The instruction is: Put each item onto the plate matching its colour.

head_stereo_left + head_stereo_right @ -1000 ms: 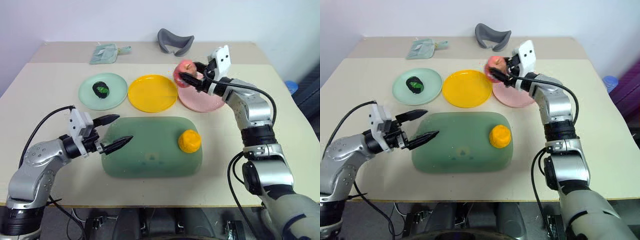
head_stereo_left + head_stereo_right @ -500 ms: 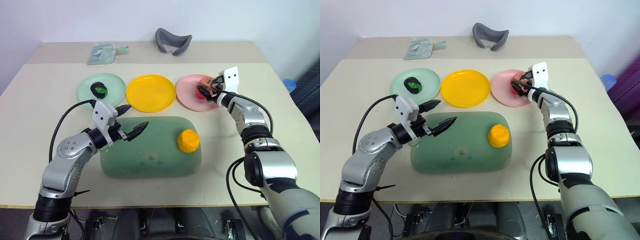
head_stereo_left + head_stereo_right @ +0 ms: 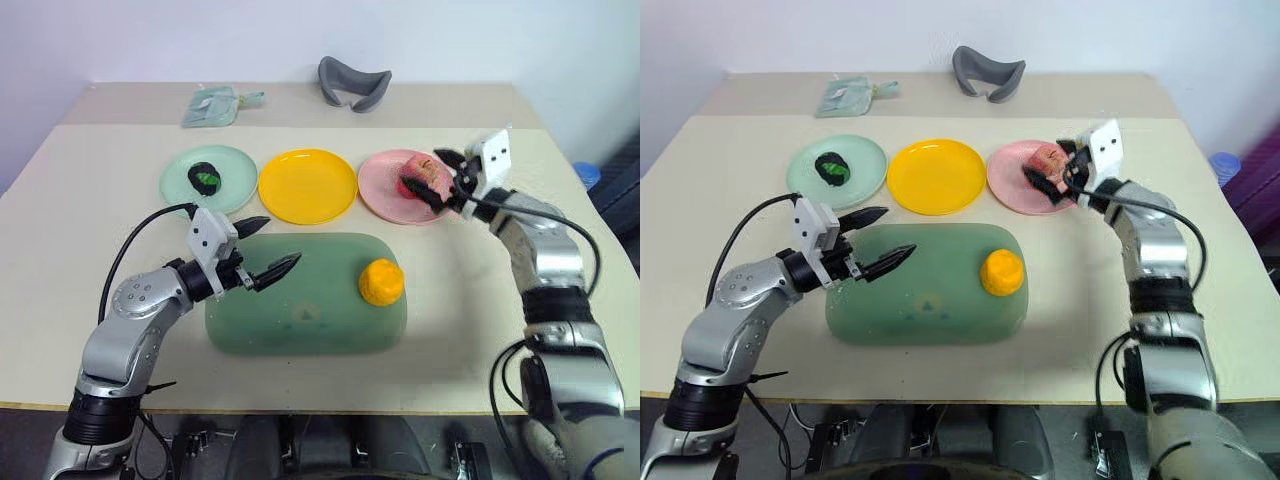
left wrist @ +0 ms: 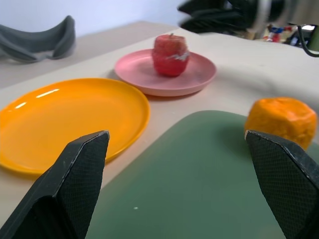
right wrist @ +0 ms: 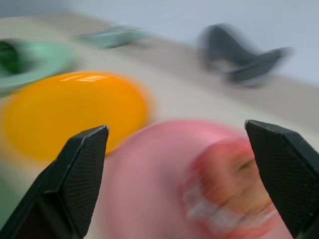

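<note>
The red-pink apple (image 3: 415, 179) sits on the pink plate (image 3: 385, 198). My right gripper (image 3: 433, 176) is open just to the right of the apple, its fingers apart on either side of it. The dark green-black item (image 3: 205, 177) lies on the mint green plate (image 3: 232, 165). Nothing lies on the yellow plate (image 3: 307, 186). The orange fruit (image 3: 380, 282) rests on the right part of the big green mat (image 3: 300, 305). Over the mat's left edge my left gripper (image 3: 278, 243) is open, pointing towards the pink plate, with nothing in it.
A grey curved object (image 3: 352, 82) and a pale green pouch (image 3: 215, 104) lie at the back of the table. A blue object (image 3: 583, 173) sits beyond the table's right edge. Bare tabletop lies in front of the mat and at the right.
My right gripper has opened, left the apple on the pink plate and drawn back to the right. My left gripper has shifted a little right over the mat's edge.
</note>
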You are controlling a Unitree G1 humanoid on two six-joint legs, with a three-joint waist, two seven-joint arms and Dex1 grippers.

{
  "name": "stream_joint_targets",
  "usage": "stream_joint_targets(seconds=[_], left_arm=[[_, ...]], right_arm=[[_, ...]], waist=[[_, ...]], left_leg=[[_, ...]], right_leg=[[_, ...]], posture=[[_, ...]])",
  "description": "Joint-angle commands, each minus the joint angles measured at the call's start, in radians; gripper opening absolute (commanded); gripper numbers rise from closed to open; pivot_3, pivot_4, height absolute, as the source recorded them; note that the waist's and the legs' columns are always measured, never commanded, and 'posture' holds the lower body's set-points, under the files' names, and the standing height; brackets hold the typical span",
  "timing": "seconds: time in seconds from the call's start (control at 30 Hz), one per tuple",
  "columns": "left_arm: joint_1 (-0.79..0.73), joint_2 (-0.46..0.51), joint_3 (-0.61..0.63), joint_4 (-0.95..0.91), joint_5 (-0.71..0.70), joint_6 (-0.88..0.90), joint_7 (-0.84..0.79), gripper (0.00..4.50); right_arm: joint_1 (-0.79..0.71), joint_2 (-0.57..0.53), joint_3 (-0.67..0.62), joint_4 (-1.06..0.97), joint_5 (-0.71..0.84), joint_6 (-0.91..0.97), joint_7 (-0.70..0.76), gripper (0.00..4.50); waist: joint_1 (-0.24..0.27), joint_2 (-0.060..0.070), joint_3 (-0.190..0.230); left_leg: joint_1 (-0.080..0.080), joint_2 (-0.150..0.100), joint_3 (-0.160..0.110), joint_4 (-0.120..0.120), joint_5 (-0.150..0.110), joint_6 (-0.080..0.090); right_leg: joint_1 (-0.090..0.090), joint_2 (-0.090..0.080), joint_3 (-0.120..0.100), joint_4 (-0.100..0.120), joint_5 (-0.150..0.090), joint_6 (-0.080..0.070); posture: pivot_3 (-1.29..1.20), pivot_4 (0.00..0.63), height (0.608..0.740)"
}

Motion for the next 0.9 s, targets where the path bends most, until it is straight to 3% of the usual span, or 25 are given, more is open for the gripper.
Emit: stream_joint_targets(seconds=[0.03, 0.2, 0.43, 0.9], left_arm=[[0.007, 0.019, -0.005, -0.024, -0.061, -0.003, -0.081, 4.50], [0.037, 0.088, 0.025, -0.040, -0.168, 0.030, -0.218, 4.50], [0.074, 0.235, 0.023, -0.036, -0.152, -0.016, -0.379, 4.50], [0.024, 0.266, 0.021, -0.020, -0.140, -0.031, -0.430, 4.50]], right_arm=[[0.104, -0.074, -0.001, -0.283, 0.108, 0.164, 0.080, 4.46], [0.246, -0.127, 0.012, -0.455, 0.172, 0.284, 0.126, 4.46], [0.341, -0.180, 0.053, -0.544, 0.197, 0.363, 0.185, 4.46], [0.356, -0.169, 0.146, -0.526, 0.133, 0.330, 0.184, 4.46]], waist=[[0.005, 0.000, 0.000], [0.012, 0.000, 0.000], [0.020, 0.000, 0.000], [0.019, 0.000, 0.000]], left_leg=[[0.000, 0.000, 0.000, 0.000, 0.000, 0.000], [0.002, 0.000, 0.000, 0.000, 0.000, 0.000], [0.002, -0.001, 0.000, 0.001, 0.000, 0.000], [0.002, -0.001, 0.000, 0.001, 0.000, 0.000]], right_leg=[[0.000, 0.000, 0.000, 0.000, 0.000, 0.000], [0.001, 0.001, 0.000, 0.000, 0.000, 0.000], [0.002, 0.000, 0.000, -0.001, 0.000, 0.000], [0.002, 0.000, 0.000, -0.001, 0.000, 0.000]], posture=[[0.00, 0.150, 0.740], [0.00, 0.150, 0.740], [0.00, 0.150, 0.740], [0.00, 0.150, 0.740]])
